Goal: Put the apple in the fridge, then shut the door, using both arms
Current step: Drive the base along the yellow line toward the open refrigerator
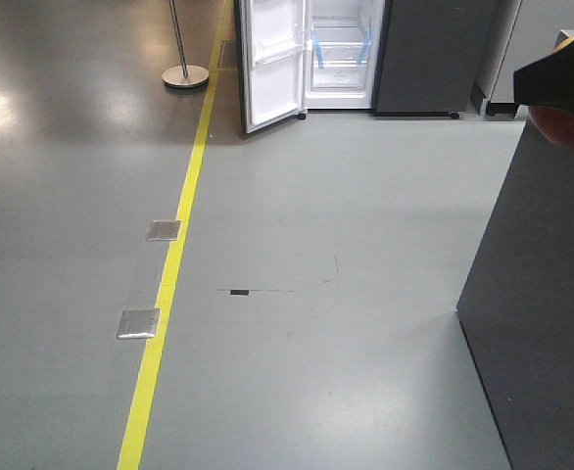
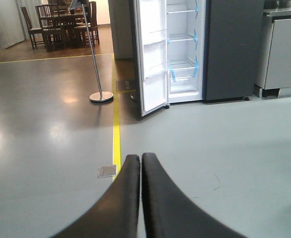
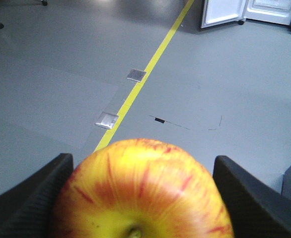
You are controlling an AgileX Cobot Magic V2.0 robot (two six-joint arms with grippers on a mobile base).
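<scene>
The streaked red and yellow apple [image 3: 145, 193] fills the bottom of the right wrist view, held between the black fingers of my right gripper [image 3: 143, 161]. From the front, that gripper [image 1: 561, 69] is at the right edge with the apple [image 1: 566, 129] under it. The fridge [image 1: 341, 49] stands far ahead across the floor, its white interior and blue tape strips showing. Its door [image 1: 272, 59] is swung open to the left. My left gripper [image 2: 141, 157] is shut and empty, pointing at the fridge [image 2: 185, 49] and door [image 2: 153, 54].
A yellow floor line [image 1: 174, 264] runs toward the fridge, with two metal floor plates [image 1: 138, 323] beside it. A stanchion post with a round base [image 1: 185, 74] stands left of the door. A dark cabinet side [image 1: 542, 313] rises at the right. Chairs and a table [image 2: 61, 25] are far back.
</scene>
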